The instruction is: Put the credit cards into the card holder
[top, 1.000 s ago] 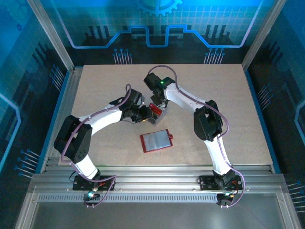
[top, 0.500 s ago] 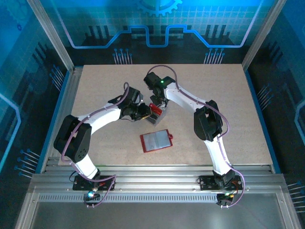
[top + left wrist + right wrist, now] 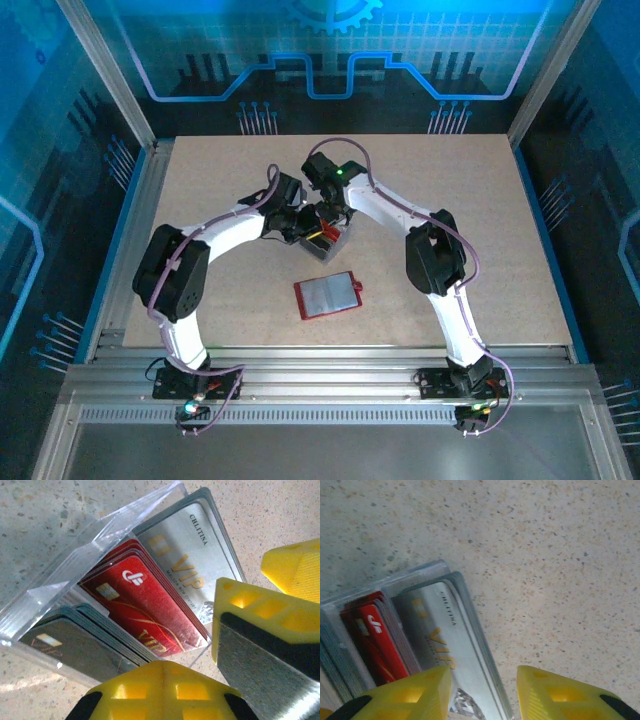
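Observation:
The credit cards stand on edge in a clear plastic tray (image 3: 336, 244) (image 3: 95, 545): a silver VIP card (image 3: 185, 555) (image 3: 437, 640), red cards (image 3: 140, 605) (image 3: 375, 640) and dark cards (image 3: 75, 645). My left gripper (image 3: 308, 232) (image 3: 200, 640) is shut over the tray's left side, and I see no card between its fingers. My right gripper (image 3: 335, 220) (image 3: 484, 680) is open over the tray's other side, one finger above the silver card and one above the table. The card holder (image 3: 328, 296), a red wallet, lies open and flat, nearer than the tray.
Both arms meet over the tray at mid-table, and one yellow fingertip (image 3: 295, 570) of the right gripper sits close beside my left fingers. Speckled tabletop (image 3: 480, 220) spreads to the right, and metal rails (image 3: 330, 365) edge the near side.
My left arm has swung right and in toward the tray, and its jaws have closed. The right gripper has stayed over the tray. The wallet has not moved.

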